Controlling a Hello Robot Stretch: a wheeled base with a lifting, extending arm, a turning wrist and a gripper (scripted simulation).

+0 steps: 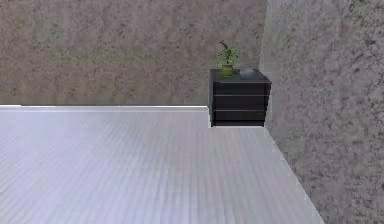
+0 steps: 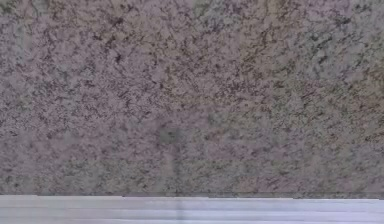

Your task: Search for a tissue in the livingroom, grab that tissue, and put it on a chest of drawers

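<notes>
In the forward view, a dark chest of drawers (image 1: 239, 100) stands in the corner at one o'clock with a small potted plant (image 1: 227, 62) on top. Pale floor (image 1: 130, 165) lies before it.

In the arm side view, a speckled wall (image 2: 190, 90) rises above a floor strip at six o'clock.

The search seems to be the step in hand. I cannot tell where the tissue lies, so the next move calls for turning elsewhere. I cannot tell the arm's pose or the claw's state.

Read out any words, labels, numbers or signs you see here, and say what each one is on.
There are none to read. The dark chest of drawers, the potted plant on top of it, the speckled walls and the pale floor carry no writing.
</notes>
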